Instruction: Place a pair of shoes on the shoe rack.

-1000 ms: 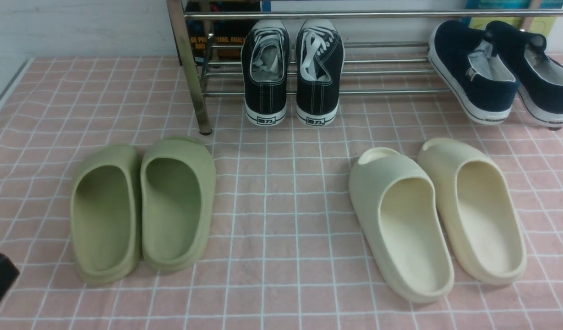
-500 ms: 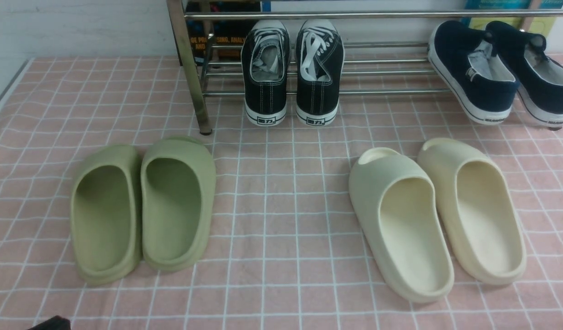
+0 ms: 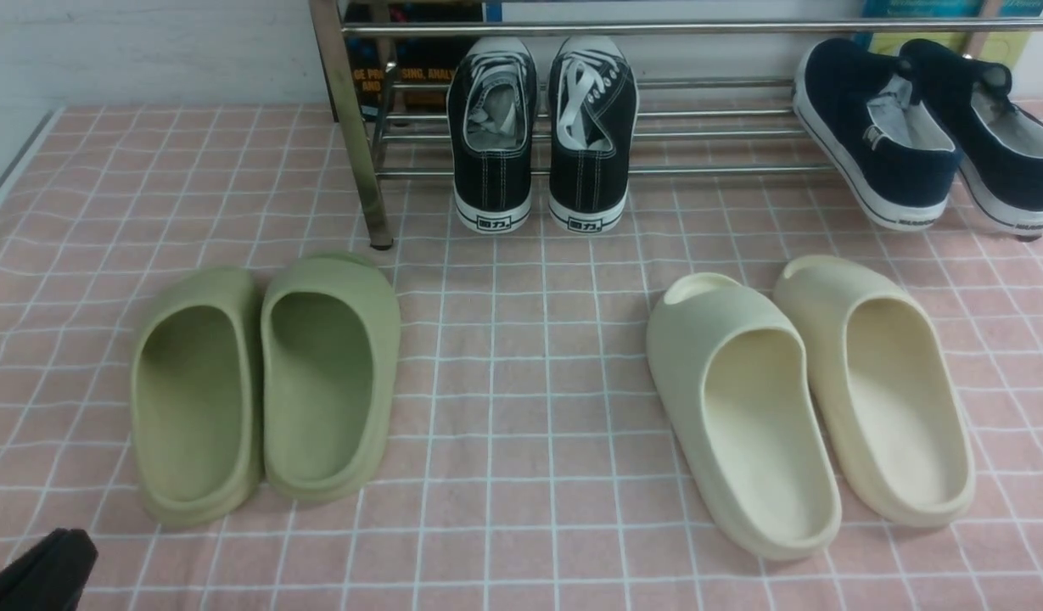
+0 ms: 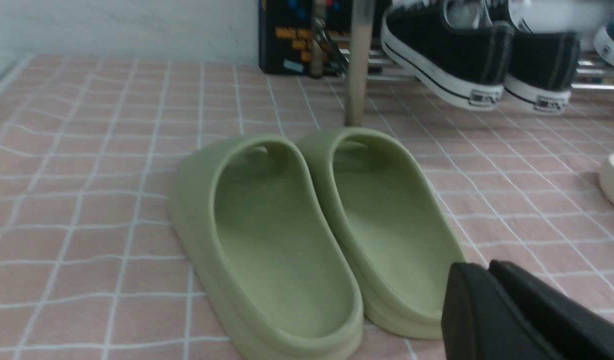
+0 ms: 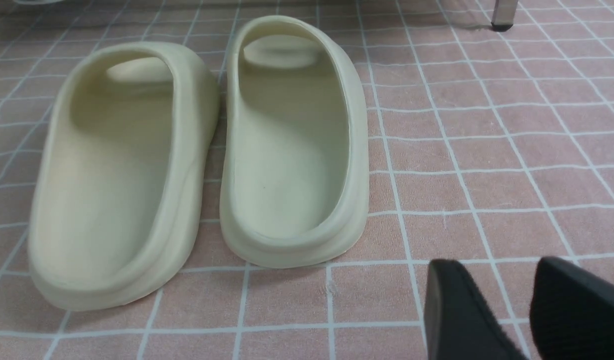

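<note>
on the far side of the pink checked tabletop point(image 3: 521, 407) stood the rack point(image 3: 708, 168), its chrome bars running across the back and its thick post point(image 3: 351, 136) planted near the left. the sneakers point(image 3: 542, 136) sat side by side on the lower bars just right of that post, heels toward the camera and overhanging the front bar, toes pointing to the wall, white laces showing in the openings. the two sneakers stood very close to each other; whether they touched could not be told. further right on the same bars lay the navy slip-ons point(image 3: 920, 127), angled, well apart from the sneakers.

nearer the camera, on the tabletop in front of the rack, the green slides point(image 3: 262, 386) lay as a touching pair to the left, and the cream slides point(image 3: 810, 399) lay to the right, also pressed together.

the left end effector point(image 4: 491, 300) appeared as a dark shape at the lower left corner of the front view and, from the left wrist, low beside the heel of one green slide; its fingers lay clenched together with nothing between them. the right end effector point(image 5: 506, 305), seen only from the right wrist, hung near the heel of a cream slide with its fingers released, a gap of bare tabletop between them, holding nothing.
</note>
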